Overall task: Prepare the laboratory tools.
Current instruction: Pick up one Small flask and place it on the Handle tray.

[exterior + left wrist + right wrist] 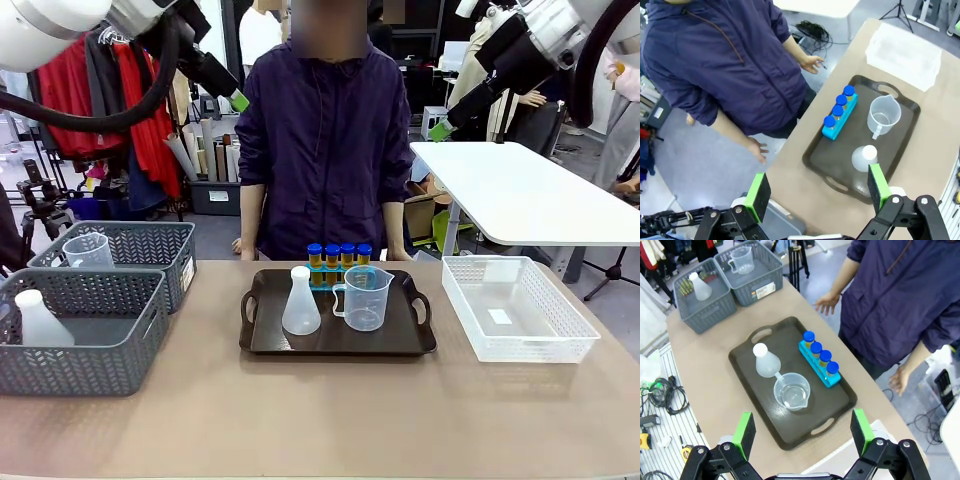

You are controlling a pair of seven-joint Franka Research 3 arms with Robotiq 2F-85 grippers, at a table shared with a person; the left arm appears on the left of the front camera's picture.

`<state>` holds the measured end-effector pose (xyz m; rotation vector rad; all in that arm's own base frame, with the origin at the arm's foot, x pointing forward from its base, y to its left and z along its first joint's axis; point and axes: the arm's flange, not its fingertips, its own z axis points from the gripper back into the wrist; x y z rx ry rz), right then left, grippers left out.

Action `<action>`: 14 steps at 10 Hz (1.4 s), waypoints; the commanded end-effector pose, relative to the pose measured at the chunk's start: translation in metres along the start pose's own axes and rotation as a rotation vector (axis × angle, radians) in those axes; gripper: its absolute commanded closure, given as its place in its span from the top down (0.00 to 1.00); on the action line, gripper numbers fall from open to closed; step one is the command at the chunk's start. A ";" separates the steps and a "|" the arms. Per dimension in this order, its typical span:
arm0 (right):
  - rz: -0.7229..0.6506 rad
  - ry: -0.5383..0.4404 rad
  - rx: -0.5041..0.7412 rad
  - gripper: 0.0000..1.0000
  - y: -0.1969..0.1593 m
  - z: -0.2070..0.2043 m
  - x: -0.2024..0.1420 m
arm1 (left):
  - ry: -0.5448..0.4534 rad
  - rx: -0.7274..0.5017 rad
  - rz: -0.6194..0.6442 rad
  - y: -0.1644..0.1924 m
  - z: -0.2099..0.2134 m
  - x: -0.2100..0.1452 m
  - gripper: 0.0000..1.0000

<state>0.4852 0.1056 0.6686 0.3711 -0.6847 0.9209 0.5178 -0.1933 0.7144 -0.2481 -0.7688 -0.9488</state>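
A dark brown tray (340, 345) at the table's middle carries the laboratory tools. A frosted white conical flask (301, 303) stands on its left part, with a clear handled measuring jug (364, 298) beside it. Behind them, several blue-capped tubes of yellow liquid (340, 256) sit in a small blue rack (839, 120). My left gripper (240, 100) hangs high at the back left and my right gripper (437, 130) high at the back right, both far above the tray. In the wrist views the left gripper (817, 192) and the right gripper (802, 432) are open and hold nothing.
Two grey mesh baskets (150, 262) stand at the left, holding another jug (88, 250) and another flask (38, 320). A white basket (515, 305) sits at the right. A person in a dark jacket (325, 140) stands at the far edge, hands hanging down. A white table (530, 195) stands behind, right.
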 end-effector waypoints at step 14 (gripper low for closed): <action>0.001 -0.005 0.004 1.00 0.000 0.001 0.000 | 0.000 -0.004 -0.002 0.000 -0.003 0.001 1.00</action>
